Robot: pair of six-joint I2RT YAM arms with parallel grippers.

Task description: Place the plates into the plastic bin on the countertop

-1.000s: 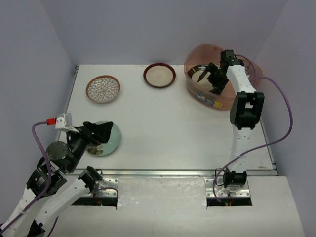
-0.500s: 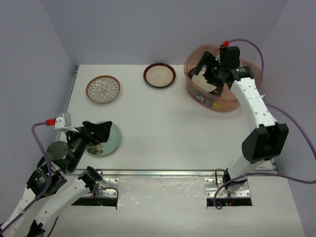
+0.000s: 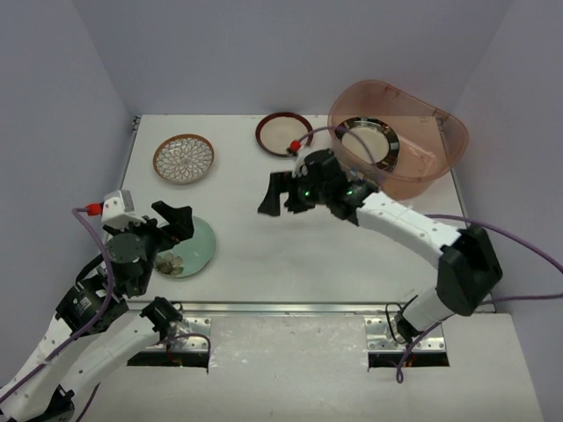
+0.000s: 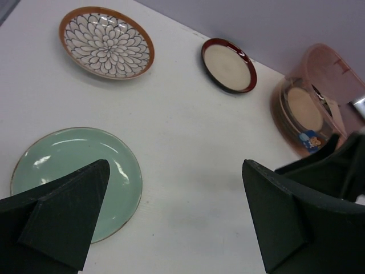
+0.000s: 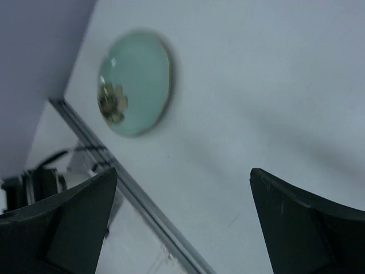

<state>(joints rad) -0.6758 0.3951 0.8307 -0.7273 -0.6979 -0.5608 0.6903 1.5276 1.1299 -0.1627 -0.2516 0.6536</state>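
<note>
At the near left corner of the white counter [image 3: 264, 255] the left pincer [image 3: 176, 236] hangs released, jaws spread wide and holding nothing, over the far left part of the mint green plate [image 3: 195, 244]. That plate lies flat on the counter, with a small brownish motif near its near edge. Its own wrist view shows the 2 dark fingers [image 4: 57, 222] apart above the plate's rim.

Further back on the left sits the brown-white floral plate [image 3: 184, 158], flat and well apart from the mint one. To its right, at the far edge, lies the dark-red rimmed cream plate [image 3: 281, 132]; a purple cable with a red plug crosses its near right side.

Near the middle of the counter the right pincer [image 3: 283, 195] hovers above bare surface, jaws wide and empty, pointing toward the left.

At the far right stands the pinkish plastic bin [image 3: 431, 167]. Inside it lies a dark-rimmed cream plate [image 3: 369, 141]; how many plates lie under it I cannot tell.
</note>
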